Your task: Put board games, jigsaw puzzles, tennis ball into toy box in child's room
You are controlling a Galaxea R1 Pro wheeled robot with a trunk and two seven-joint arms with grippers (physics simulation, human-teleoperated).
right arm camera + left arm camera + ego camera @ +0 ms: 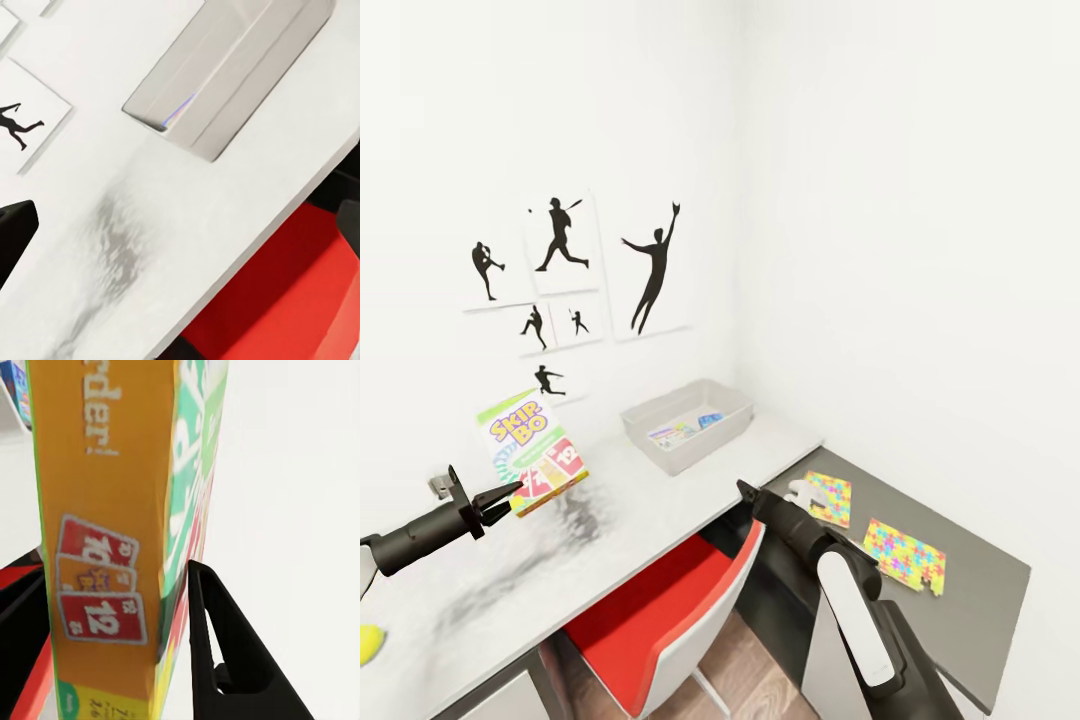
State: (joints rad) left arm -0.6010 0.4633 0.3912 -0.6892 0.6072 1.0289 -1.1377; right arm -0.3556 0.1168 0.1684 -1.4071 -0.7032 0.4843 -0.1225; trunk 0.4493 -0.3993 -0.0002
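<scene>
Right pincer (743,489) hovers off bench's front edge; you can't tell its gap. Left pincer (510,493) clamps Skip-Bo board game (532,450) aloft, clearing bench (610,530) toward toy box (687,424) at back corner.

The tennis ball (368,643) is cut by the head view's edge.

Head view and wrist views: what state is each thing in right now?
Skip-Bo board game box: held in the air, tilted, above the white table.
Left gripper: shut on the box.
Grey plastic toy box: open, some items inside.
Two colourful jigsaw puzzles: flat on the dark table.
Yellow tennis ball: on the table.
</scene>
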